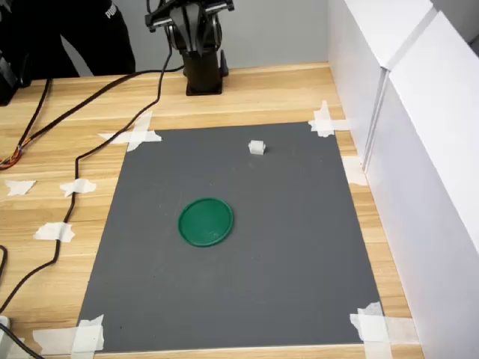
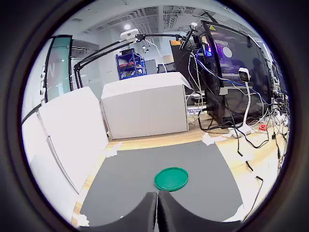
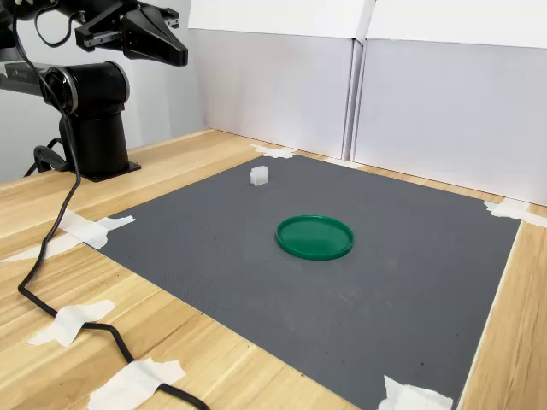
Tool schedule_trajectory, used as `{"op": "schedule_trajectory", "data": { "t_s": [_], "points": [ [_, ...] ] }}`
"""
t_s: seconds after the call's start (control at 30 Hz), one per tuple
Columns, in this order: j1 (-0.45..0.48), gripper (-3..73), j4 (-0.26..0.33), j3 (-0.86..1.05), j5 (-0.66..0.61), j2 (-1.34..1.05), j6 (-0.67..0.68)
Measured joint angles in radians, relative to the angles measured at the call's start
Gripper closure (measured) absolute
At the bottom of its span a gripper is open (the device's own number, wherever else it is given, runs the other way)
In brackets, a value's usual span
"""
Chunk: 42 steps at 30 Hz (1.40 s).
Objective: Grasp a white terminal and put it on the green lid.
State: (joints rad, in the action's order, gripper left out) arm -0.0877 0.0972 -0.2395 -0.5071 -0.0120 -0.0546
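The white terminal point(image 1: 257, 147) point(image 3: 259, 176) is a tiny white block resting on the grey mat point(image 1: 299, 247) near its far edge, close to the arm's base point(image 1: 203, 71). It only just shows at the bottom of the wrist view. The green lid point(image 1: 206, 221) point(image 2: 171, 179) point(image 3: 314, 236) lies flat near the mat's middle with nothing on it. My gripper point(image 3: 179, 53) point(image 2: 157, 212) hangs high above the base, well away from both. Its fingers are pressed together and hold nothing.
White foam walls point(image 1: 419, 149) point(image 3: 359, 85) stand along one side of the mat. Black cables point(image 1: 75, 157) point(image 3: 51, 290) trail over the wooden table beside it. White tape scraps point(image 1: 135, 137) hold the mat's corners. A person in dark clothing point(image 1: 82, 30) stands behind the table.
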Motion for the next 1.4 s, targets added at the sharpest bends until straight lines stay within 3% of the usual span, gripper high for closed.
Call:
{"op": "schedule_trajectory", "data": {
  "t_s": [0.93, 1.13, 1.4],
  "points": [
    [0.0, 71.1, 0.0, 0.0, 0.0, 0.085, 0.002],
    [0.0, 71.1, 0.0, -0.031, 0.001, 0.225, 0.096],
    [0.0, 71.1, 0.0, -0.223, -0.031, 0.444, 0.219]
  ]
}}
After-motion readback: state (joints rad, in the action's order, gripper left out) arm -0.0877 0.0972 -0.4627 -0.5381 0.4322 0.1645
